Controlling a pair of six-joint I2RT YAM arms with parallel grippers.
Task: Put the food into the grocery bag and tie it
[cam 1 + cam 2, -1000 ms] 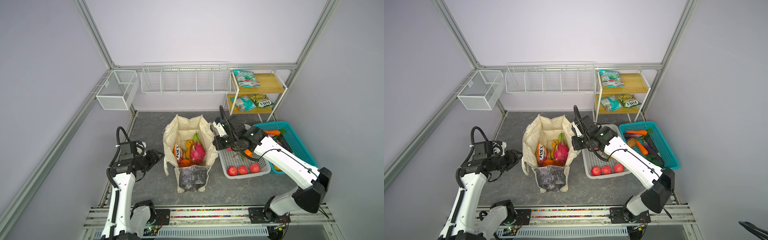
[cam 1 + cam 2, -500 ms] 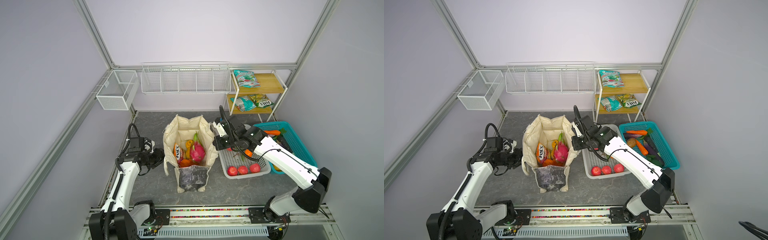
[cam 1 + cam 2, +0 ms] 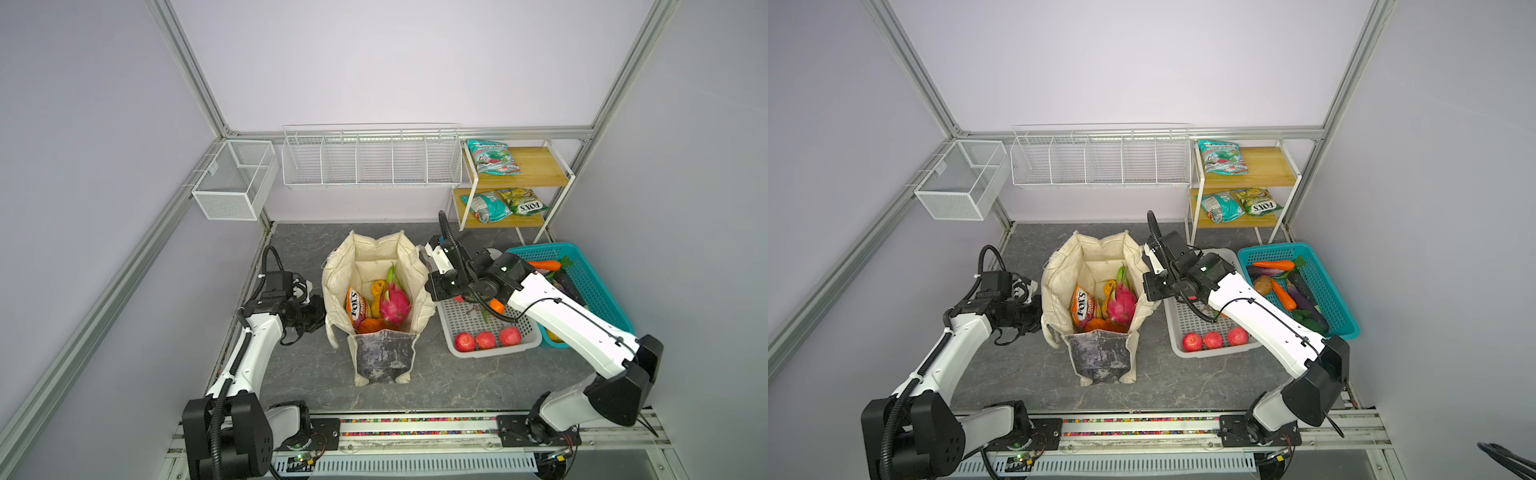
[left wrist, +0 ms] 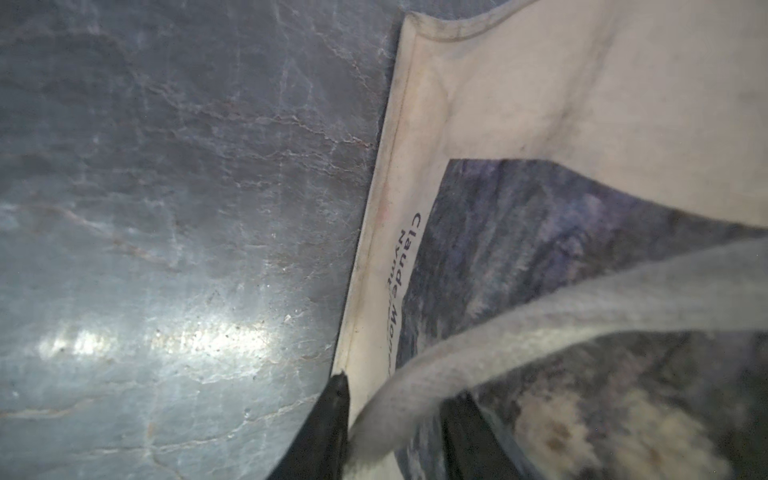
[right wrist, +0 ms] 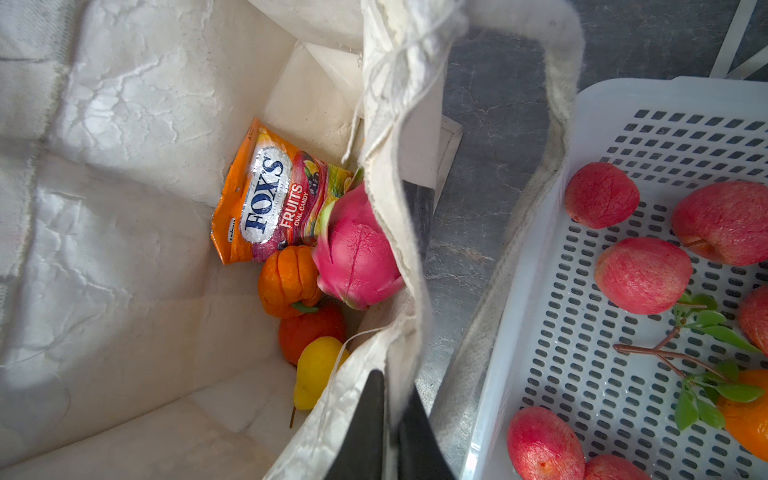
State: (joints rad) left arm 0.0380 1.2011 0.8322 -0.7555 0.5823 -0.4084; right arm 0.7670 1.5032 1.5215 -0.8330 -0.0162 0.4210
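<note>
- Five food items lie inside the grocery bag (image 3: 376,259), which stands open mid-table in both top views (image 3: 1100,266).
- Dragon fruit (image 3: 395,301) sits at the 3 o'clock side of the bag's interior and the snack packet (image 3: 355,307) leans at the 9 o'clock side.
- In the right wrist view the orange (image 5: 309,330), the bumpy yellow-orange fruit (image 5: 286,280) and the pear-like fruit (image 5: 313,372) are bunched on the bag floor. They touch each other beside the dragon fruit (image 5: 357,257) and the packet (image 5: 262,199).
- Marbled panel (image 3: 382,353) is on the bag's 6 o'clock face.
- Left gripper (image 3: 322,313) is at the bag's 9 o'clock, right up against the outer wall.
- In the left wrist view its fingers (image 4: 332,415) straddle one handle loop (image 4: 540,316). The strap fills the gap, but whether it is pinched cannot be told.
- Right gripper (image 3: 432,286) is at the bag's 3 o'clock rim, and its fingers (image 5: 365,419) are pressed together on the rim cloth.
- Second handle loop (image 5: 557,124) hangs slack outside, between the bag and the white basket (image 5: 498,374).
- White basket is just beside the bag at 3 o'clock and holds red fruits (image 3: 484,338). The teal basket (image 3: 590,282) is further out, also at 3 o'clock.
</note>
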